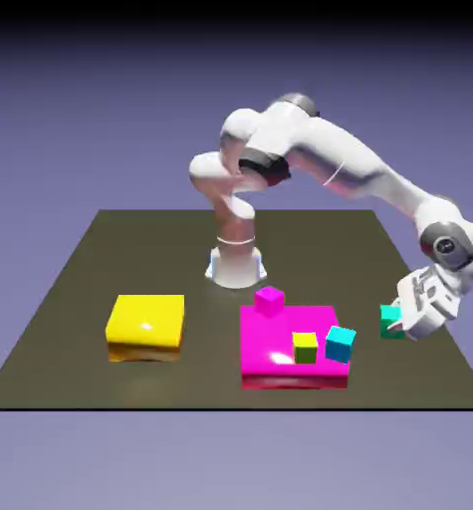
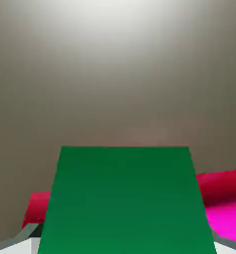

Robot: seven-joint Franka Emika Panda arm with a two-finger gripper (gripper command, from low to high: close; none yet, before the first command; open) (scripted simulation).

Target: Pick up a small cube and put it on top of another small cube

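Apparently for lifting onto the small magenta cube (image 1: 270, 302), the green cube (image 1: 390, 322) sits gripped between the claw's (image 1: 400, 317) fingertips, at the worktop's (image 1: 185, 254) right side.

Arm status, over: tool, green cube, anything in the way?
Tool shut on green cube. Small magenta cube waiting on the big slab's far edge, nothing on top. Yellow-olive and cyan cubes nearby.

The claw (image 1: 403, 317) hides part of the green cube (image 1: 390, 321) in the exterior view.
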